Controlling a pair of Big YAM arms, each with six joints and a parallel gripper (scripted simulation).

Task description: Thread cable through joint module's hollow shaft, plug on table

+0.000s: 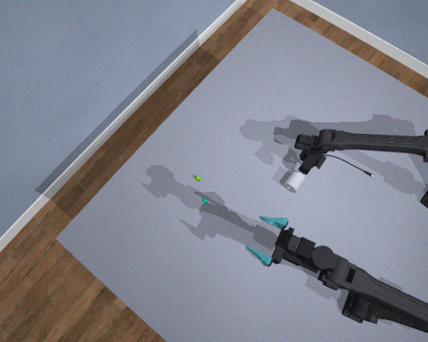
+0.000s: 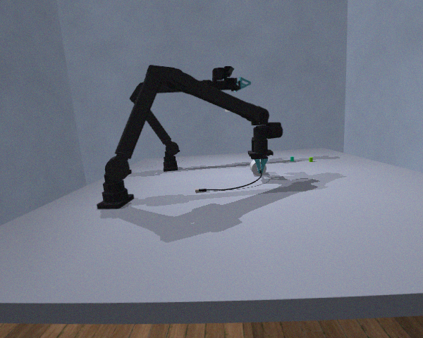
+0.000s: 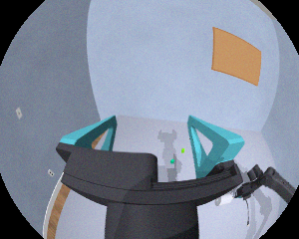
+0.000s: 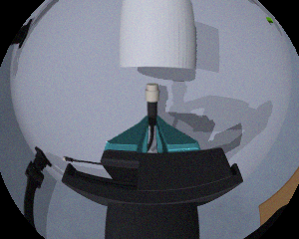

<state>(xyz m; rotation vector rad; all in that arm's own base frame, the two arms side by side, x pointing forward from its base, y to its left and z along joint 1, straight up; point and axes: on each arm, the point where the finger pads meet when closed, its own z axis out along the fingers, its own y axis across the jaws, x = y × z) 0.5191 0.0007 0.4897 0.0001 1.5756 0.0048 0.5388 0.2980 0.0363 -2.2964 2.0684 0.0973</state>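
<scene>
The joint module (image 1: pixel 294 180) (image 2: pixel 252 167) (image 3: pixel 223 200) (image 4: pixel 156 35) is a white hollow cylinder lying on its side on the table. My right gripper (image 2: pixel 260 170) (image 4: pixel 151 119) is shut on the cable just behind one connector (image 4: pixel 151 93), fingers pointing down. This connector has a pale tip and points at the module's near end, with a small gap in the right wrist view. The black cable (image 1: pixel 349 164) (image 2: pixel 237 188) trails back to its other connector (image 1: pixel 371 175) (image 2: pixel 198 191) (image 4: pixel 67 158). My left gripper (image 1: pixel 253 231) (image 2: pixel 249 82) (image 3: pixel 152 119) is open and empty, high above the table. The shaft opening facing the connector is hard to see.
A lime green block (image 1: pixel 198 178) (image 2: pixel 311 159) (image 3: pixel 182 150) and a teal block (image 1: pixel 205 201) (image 2: pixel 292 159) (image 3: pixel 172 161) lie beyond the module. The left arm (image 1: pixel 391 294) extends beside the module. The right arm (image 1: pixel 380 141) reaches over the cable side.
</scene>
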